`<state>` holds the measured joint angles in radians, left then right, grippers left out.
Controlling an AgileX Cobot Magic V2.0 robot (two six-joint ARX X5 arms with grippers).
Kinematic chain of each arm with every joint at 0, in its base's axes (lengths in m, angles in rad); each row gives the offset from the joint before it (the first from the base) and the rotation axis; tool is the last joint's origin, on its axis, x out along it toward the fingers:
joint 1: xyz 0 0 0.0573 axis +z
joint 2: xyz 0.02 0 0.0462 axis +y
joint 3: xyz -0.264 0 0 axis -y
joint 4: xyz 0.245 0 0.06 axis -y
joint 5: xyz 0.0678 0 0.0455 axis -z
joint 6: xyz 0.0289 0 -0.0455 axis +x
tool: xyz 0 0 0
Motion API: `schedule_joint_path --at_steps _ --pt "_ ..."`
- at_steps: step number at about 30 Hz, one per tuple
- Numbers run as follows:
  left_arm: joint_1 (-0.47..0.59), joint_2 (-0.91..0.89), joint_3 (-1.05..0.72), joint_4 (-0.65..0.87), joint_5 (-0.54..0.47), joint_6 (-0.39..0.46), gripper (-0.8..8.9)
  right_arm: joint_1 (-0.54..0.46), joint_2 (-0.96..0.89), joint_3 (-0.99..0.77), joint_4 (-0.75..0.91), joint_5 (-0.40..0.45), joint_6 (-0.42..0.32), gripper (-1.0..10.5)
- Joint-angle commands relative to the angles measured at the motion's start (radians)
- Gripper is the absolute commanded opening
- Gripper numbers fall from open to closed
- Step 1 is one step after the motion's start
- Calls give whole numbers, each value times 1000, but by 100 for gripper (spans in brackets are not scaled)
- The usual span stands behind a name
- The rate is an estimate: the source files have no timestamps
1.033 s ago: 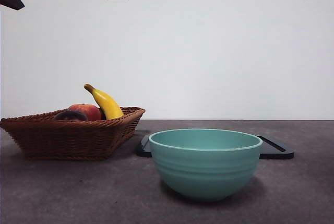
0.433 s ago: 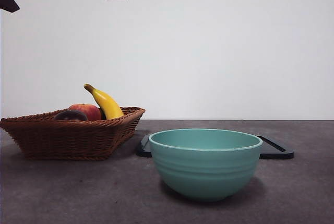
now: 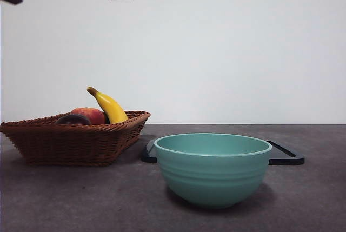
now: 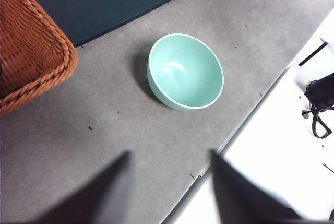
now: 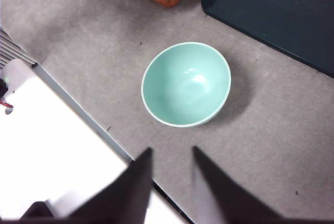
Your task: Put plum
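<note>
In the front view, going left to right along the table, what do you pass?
Wicker basket holding the plum, the peach-like fruit and the banana → green bowl → right end of the dark tray behind the bowl.

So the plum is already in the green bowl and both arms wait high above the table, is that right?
Not quite. The green bowl is empty, as the right wrist view shows. The plum lies in the wicker basket, seen in the front view. Both arms do wait high.

Both claws (image 4: 169,182) (image 5: 172,174) high, open, empty.
</note>
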<state>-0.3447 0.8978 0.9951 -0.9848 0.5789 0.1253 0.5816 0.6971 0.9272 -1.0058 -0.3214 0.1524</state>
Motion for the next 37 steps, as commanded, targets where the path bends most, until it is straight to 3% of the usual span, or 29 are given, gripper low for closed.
schedule_joint_path --at_steps 1,31,37 --pt "-3 6 14 5 6 13 8 5 7 19 6 -3 -20 12" --pt "-3 5 14 14 5 14 8 5 6 19 11 4 -29 12" --pt "50 -63 8 193 -33 32 8 5 6 19 11 5 -29 12"
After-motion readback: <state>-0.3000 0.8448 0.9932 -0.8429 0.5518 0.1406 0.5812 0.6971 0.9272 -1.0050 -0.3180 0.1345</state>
